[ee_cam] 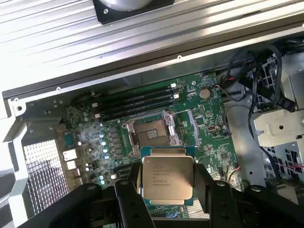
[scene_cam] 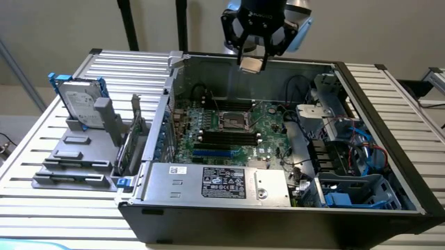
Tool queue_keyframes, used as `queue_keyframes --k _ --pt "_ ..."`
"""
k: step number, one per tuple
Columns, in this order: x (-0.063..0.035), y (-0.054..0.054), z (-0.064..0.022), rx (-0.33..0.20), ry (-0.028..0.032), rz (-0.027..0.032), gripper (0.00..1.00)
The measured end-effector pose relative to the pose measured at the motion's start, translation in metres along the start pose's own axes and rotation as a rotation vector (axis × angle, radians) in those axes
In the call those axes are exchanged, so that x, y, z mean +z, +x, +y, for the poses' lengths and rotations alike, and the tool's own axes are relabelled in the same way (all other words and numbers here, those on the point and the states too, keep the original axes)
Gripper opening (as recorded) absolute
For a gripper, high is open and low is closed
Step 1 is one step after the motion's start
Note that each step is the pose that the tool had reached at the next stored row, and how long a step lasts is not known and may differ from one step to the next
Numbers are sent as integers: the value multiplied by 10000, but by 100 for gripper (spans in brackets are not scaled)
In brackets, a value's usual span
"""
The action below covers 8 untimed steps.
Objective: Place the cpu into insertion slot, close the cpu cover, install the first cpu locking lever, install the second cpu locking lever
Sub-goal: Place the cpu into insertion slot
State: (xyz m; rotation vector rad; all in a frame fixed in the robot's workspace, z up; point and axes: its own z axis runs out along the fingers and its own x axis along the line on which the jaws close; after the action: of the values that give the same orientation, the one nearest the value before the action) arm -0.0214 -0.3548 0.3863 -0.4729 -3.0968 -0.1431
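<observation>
Exterior view first: the black two-fingered end effector (scene_cam: 254, 56) is held high over the far wall of the open black computer case (scene_cam: 278, 229), which is laid on its side on the slatted silvery metal bench (scene_cam: 396, 88). The cpu (scene_cam: 251, 65), a small flat square chip that looks tan here, is pinched by its edges between the fingers. It hangs in the air and touches nothing else. In the wrist view the cpu (ee_cam: 167, 177) is shown with its silvery printed face toward the camera. It is clamped on two opposite sides by the end effector (ee_cam: 167, 192).

The insertion slot (scene_cam: 235, 121), a square black socket with a metal rim, is set near the middle of the green circuit board (scene_cam: 270, 122). Long black memory slots (scene_cam: 226, 138) lie just beside it on the near side. A large grey labelled metal box (scene_cam: 222, 182) is fixed nearer still. In the wrist view the insertion slot (ee_cam: 151, 134) is seen with its dark centre uncovered, just beyond the held chip. The cpu cover and the levers stand open.

The first step, the placing, is judged to be in hand, with the chip well apart from the socket and nothing yet seated. For that placing, the chip would have to be centred squarely over the socket, its edges matched to the rim, and kept level on the way down.
</observation>
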Motion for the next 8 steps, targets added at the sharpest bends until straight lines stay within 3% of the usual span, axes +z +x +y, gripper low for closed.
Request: queue_keyframes --k 8 --pt "0 0 0 1446 -28 -130 54"
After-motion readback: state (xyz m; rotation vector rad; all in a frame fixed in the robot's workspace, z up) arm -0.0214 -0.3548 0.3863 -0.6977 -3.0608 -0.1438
